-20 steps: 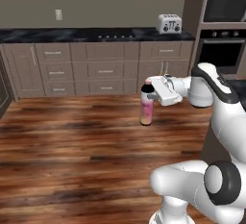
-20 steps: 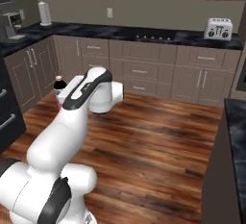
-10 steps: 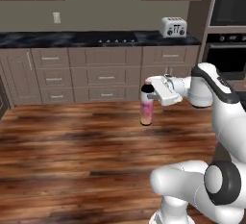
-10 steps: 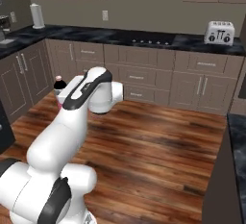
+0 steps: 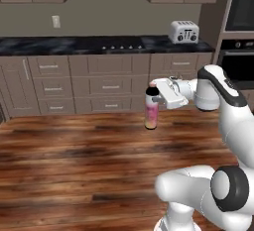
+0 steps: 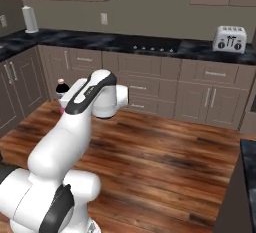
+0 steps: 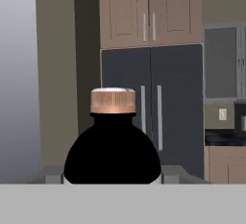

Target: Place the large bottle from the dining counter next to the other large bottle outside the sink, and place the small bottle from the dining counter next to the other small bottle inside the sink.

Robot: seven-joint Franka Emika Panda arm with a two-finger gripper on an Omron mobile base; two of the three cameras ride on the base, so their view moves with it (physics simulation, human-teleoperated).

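One bottle (image 5: 151, 109) hangs in the tool (image 5: 158, 92) above wooden floor (image 5: 74, 160).

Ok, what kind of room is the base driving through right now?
A home kitchen, by the look of it: a toaster on the dark worktop, a wall oven at the right, and a tall dark fridge ahead of the hand. The floor is wood plank.

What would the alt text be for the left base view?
The white arm's end effector holds an upright bottle with a pink lower half above a wooden floor. Behind stand beige cabinets and a dark worktop bearing a toaster.
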